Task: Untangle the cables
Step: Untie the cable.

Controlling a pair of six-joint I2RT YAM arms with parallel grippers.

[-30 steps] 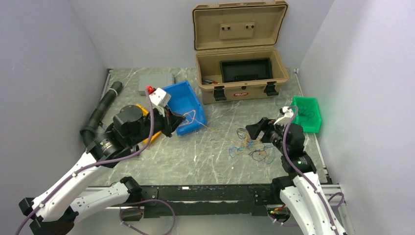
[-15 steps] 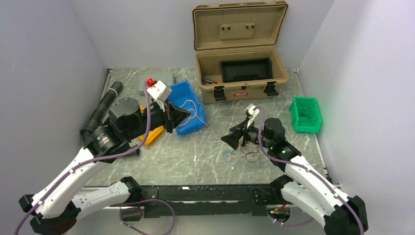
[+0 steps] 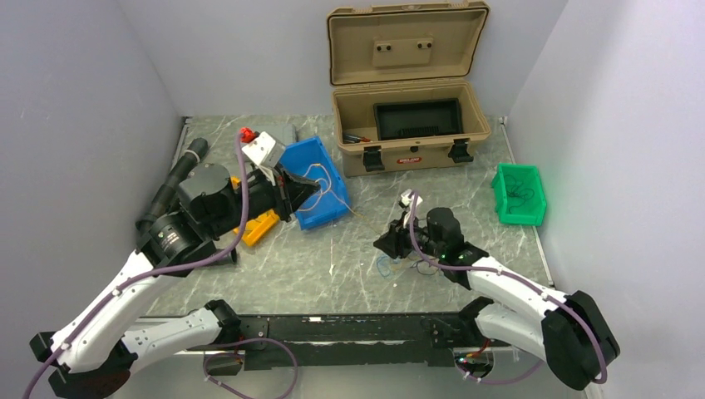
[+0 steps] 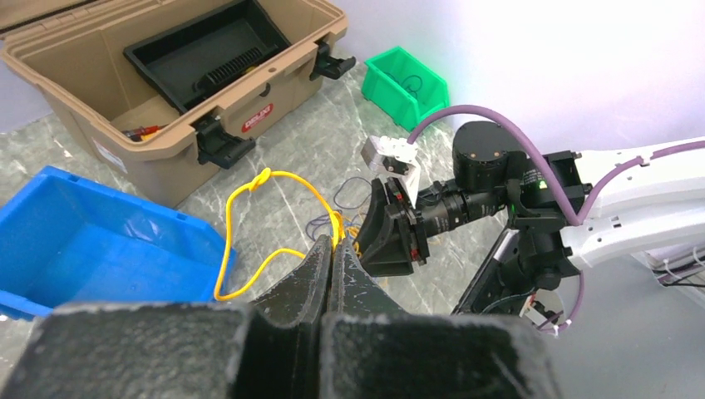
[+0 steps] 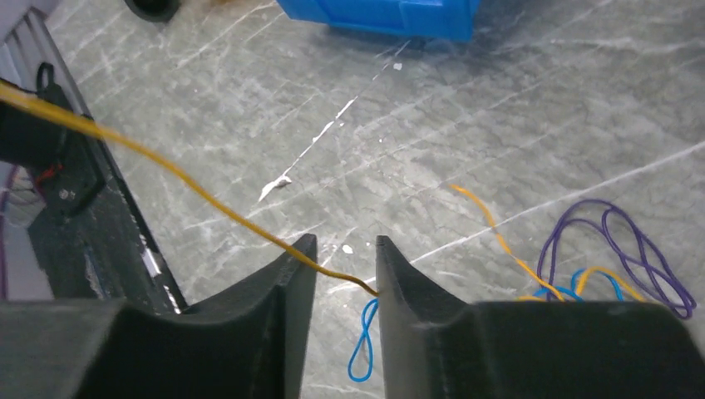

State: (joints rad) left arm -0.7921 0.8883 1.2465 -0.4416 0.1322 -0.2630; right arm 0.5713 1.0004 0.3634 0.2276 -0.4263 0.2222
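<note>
The left gripper (image 4: 332, 249) is clenched on a yellow wire (image 4: 262, 176) and is held over the blue bin (image 3: 301, 155), at 10 o'clock on the table (image 3: 274, 266). The right gripper (image 5: 343, 247) is not yet clamped. Its jaws stand apart low over the table, and an orange wire (image 5: 208, 202) runs through the gap. The rest of the cables (image 3: 413, 264) lie just beside it at about 4 o'clock, with purple, blue and orange loops overlapping.

The step in hand is judged to be a pinch on that orange strand. The wire is best kept at the middle of the pads, since so thin a strand may slip out at the tips. Once it is held, a slow pull away from the left gripper is advised, so that the loops are drawn open rather than tightened.

Open table is seen from 6 to 8 o'clock. Movement is bounded by the case (image 3: 399, 158) at 12 to 1 o'clock, the green bin (image 3: 525, 214) against the wall at 3 o'clock, and the black rail (image 3: 349, 328) along the near edge. The blue bin's rim should be cleared by any strand that is dragged.
</note>
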